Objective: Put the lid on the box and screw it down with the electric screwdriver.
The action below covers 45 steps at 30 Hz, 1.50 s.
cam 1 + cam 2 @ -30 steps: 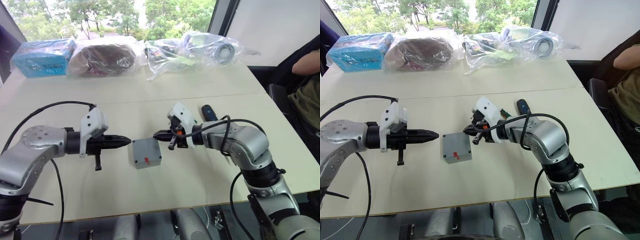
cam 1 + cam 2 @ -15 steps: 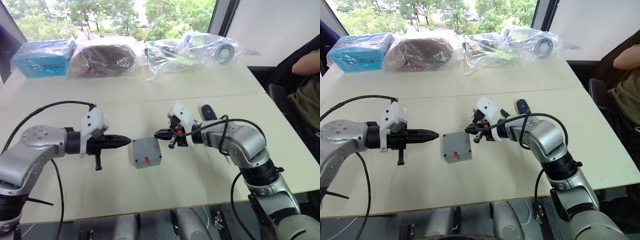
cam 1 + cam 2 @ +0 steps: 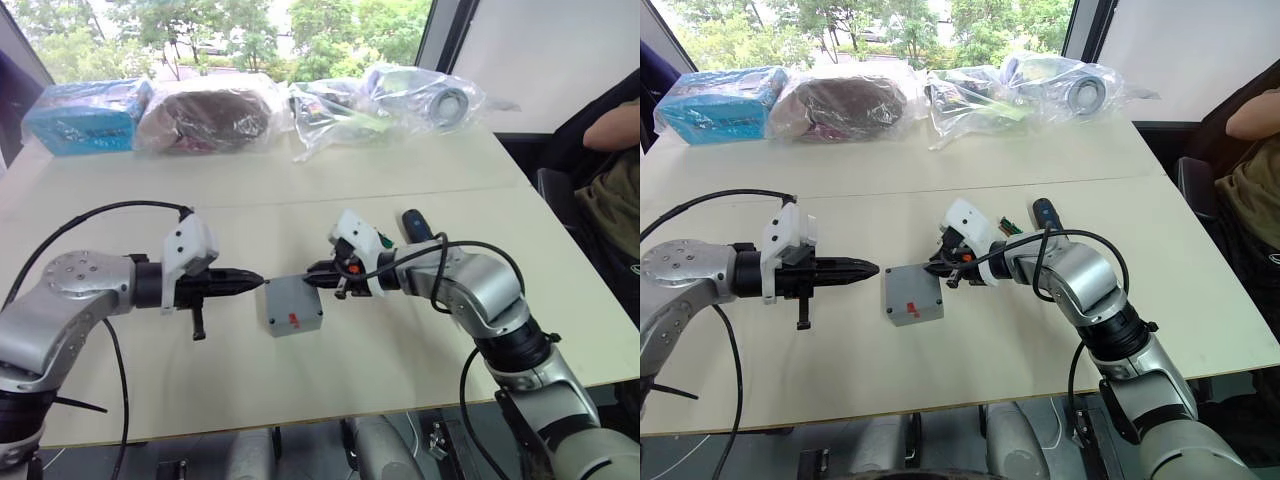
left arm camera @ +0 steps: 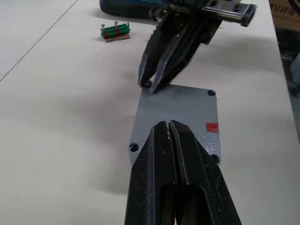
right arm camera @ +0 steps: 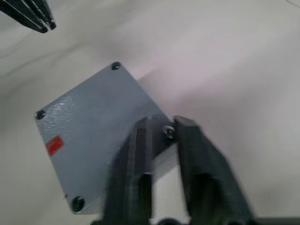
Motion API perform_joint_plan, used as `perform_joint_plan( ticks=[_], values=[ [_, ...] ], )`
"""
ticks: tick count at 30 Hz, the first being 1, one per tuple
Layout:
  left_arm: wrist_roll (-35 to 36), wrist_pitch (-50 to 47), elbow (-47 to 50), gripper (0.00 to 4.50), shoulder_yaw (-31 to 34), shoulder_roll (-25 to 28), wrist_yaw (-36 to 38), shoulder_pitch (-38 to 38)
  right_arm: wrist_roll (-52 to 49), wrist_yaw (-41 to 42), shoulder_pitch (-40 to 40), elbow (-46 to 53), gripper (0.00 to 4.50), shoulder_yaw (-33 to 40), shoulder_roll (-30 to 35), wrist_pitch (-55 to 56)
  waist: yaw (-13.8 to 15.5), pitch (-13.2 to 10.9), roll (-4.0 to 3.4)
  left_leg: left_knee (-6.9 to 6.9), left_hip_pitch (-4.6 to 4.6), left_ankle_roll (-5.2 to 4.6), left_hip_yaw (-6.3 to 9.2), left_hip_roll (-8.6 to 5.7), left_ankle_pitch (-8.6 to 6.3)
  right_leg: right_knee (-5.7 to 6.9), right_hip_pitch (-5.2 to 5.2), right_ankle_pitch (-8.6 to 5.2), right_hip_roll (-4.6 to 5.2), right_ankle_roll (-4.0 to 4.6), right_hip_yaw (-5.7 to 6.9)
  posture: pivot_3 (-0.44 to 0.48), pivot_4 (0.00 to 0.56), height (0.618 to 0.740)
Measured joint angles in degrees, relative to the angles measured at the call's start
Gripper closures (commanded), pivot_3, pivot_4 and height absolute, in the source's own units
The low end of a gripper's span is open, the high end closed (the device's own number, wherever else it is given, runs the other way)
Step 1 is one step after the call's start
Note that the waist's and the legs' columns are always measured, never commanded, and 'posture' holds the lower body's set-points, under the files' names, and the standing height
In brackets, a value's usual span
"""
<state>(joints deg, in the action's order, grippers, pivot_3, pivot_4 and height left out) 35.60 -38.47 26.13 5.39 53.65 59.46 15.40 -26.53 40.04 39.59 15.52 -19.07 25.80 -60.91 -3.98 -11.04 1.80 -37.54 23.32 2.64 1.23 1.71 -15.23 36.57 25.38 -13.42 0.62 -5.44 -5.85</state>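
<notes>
While both hands flank the box (image 3: pixel 293 305), plastic-wrapped bags (image 3: pixel 205 115) line the far table edge.

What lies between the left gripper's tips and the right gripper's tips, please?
The grey lid on the box lies between them in the left wrist view: the left gripper reaches over its near edge and the right gripper touches its far corner.

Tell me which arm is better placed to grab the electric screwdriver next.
Probably the right. The electric screwdriver lies on the table just behind the right gripper, whose open fingers sit at a corner screw hole of the lid. The left gripper, shut, is across the lid, farther away.
</notes>
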Motion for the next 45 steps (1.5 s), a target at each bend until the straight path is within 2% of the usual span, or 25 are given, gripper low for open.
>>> perform_joint_plan(
  ticks=[3, 6, 10, 14, 17, 18, 19, 20, 23, 28, 30, 39, 44, 45],
  values=[
    [0.0, -0.1, 0.1, 4.50, 0.0, -0.1, -0.3, -0.1, 0.1, 0.4, 0.0, -0.1, 1.14, -0.3, 0.1, -0.1, 0.0, 0.0, 0.00, -0.19, 0.01, 0.00, 0.00, 0.00, 0.00, 0.18, 0.00, -0.01, 0.00, 0.00, 0.00, 0.000, 0.150, 0.740],
    [0.1, -0.2, 0.9, 4.50, 0.0, -0.3, -0.5, -0.1, 0.3, 0.5, 0.0, -0.1, 0.06, -0.3, 0.3, -0.3, 0.0, 0.0, 0.00, -0.40, 0.01, 0.00, 0.00, -0.01, 0.00, 0.40, 0.00, -0.02, 0.00, 0.01, 0.00, 0.000, 0.150, 0.740],
    [0.2, -0.5, 1.2, 4.50, -0.1, -1.1, -0.7, 0.0, 0.4, 0.1, 0.3, 0.1, 0.01, 1.6, 2.3, -1.4, 0.1, 0.0, -0.01, -0.54, 0.00, 0.00, 0.02, -0.01, 0.00, 0.53, -0.01, -0.04, -0.01, 0.05, 0.00, 0.000, 0.150, 0.740],
    [2.4, -1.1, 1.4, 4.50, -0.2, -2.8, -0.9, 2.0, 0.6, -3.5, 5.5, 0.2, 0.01, 9.7, 5.6, -4.9, 0.0, 0.0, -0.01, -0.59, 0.01, 0.00, 0.02, -0.02, 0.00, 0.53, -0.03, -0.02, -0.01, 0.03, -0.01, 0.000, 0.150, 0.740],
    [3.2, -1.2, 1.5, 4.50, -0.3, -3.7, -1.0, 4.3, 0.5, -3.9, 8.0, 0.3, 0.01, 12.8, 9.1, -8.5, 0.0, 0.0, 0.03, -0.56, 0.00, 0.00, 0.06, -0.01, 0.00, 0.52, -0.04, -0.02, -0.04, 0.01, 0.01, 0.000, 0.150, 0.740],
    [3.7, -1.5, 1.2, 4.50, -0.6, -4.2, -1.0, 5.1, 0.4, -3.8, 8.2, -0.5, 0.01, 12.6, 9.9, -10.6, -0.2, 0.0, -0.03, -0.54, 0.00, -0.01, 0.02, 0.00, 0.00, 0.52, -0.01, -0.01, -0.04, 0.00, -0.01, 0.000, 0.150, 0.740],
    [4.6, -1.6, 1.0, 4.50, -2.0, -6.8, -0.9, 8.7, 0.3, -2.8, 12.6, -5.9, 0.01, 9.1, 16.3, -18.2, 0.3, -0.2, -0.30, -0.63, 0.09, -0.01, 0.03, -0.10, 0.01, 0.52, 0.01, -0.02, 0.04, 0.04, -0.03, 0.000, 0.150, 0.740],
    [4.9, -1.2, 1.2, 4.50, -2.5, -7.1, -0.7, 9.8, 1.2, -2.4, 15.4, -10.3, 0.01, 8.3, 20.4, -21.6, 0.6, -0.2, -0.29, -0.66, 0.06, -0.01, 0.03, -0.12, 0.01, 0.48, -0.06, -0.08, 0.06, 0.15, -0.04, 0.000, 0.150, 0.740],
    [4.7, -1.0, 0.6, 4.50, -3.5, -7.7, -0.4, 10.5, 2.4, -0.7, 20.0, -16.0, 0.01, 4.4, 24.9, -24.5, 0.1, -0.2, -0.27, -0.61, -0.01, -0.01, -0.05, -0.10, 0.01, 0.46, -0.06, -0.14, 0.02, 0.23, -0.12, 0.000, 0.150, 0.740],
    [3.9, -0.4, -0.2, 4.50, -5.9, -8.8, 0.3, 12.3, 6.2, 3.1, 24.3, -31.0, 0.01, -8.4, 24.5, -23.8, -0.4, -0.2, -0.31, -0.54, -0.02, -0.02, -0.05, -0.05, 0.00, 0.55, 0.03, -0.02, -0.06, 0.01, -0.13, 0.000, 0.150, 0.740],
    [3.9, -0.4, -0.2, 4.50, -5.9, -8.8, 0.3, 12.4, 7.4, 5.4, 25.4, -35.6, 0.01, -11.4, 24.0, -21.9, -0.3, -0.2, -0.34, -0.54, 0.00, -0.02, -0.08, -0.05, 0.00, 0.53, 0.04, -0.01, -0.05, 0.00, -0.14, 0.000, 0.150, 0.740],
    [3.8, -0.1, 0.6, 4.50, -6.0, -8.8, -0.8, 12.0, 12.8, 12.8, 29.3, -49.0, 0.01, -18.7, 16.8, -15.6, 0.0, -0.2, -0.34, -0.58, 0.02, -0.02, -0.03, -0.07, 0.01, 0.53, 0.01, -0.01, -0.04, -0.01, -0.13, 0.000, 0.150, 0.740],
    [3.7, -0.1, 1.1, 4.50, -5.9, -8.8, -2.2, 11.7, 16.6, 15.2, 30.1, -53.1, 0.01, -20.3, 15.3, -13.2, 0.0, -0.2, -0.33, -0.61, 0.03, -0.01, -0.03, -0.10, 0.01, 0.53, -0.01, 0.00, 0.01, -0.01, -0.12, 0.000, 0.150, 0.740],
    [3.7, -0.1, 1.1, 4.50, -5.9, -8.8, -2.4, 11.7, 17.3, 15.6, 30.2, -53.6, 0.25, -20.4, 14.9, -12.8, 0.0, -0.2, -0.32, -0.61, 0.02, -0.01, -0.03, -0.09, 0.01, 0.54, -0.02, 0.00, -0.01, -0.01, -0.12, 0.000, 0.150, 0.740]
  ],
)
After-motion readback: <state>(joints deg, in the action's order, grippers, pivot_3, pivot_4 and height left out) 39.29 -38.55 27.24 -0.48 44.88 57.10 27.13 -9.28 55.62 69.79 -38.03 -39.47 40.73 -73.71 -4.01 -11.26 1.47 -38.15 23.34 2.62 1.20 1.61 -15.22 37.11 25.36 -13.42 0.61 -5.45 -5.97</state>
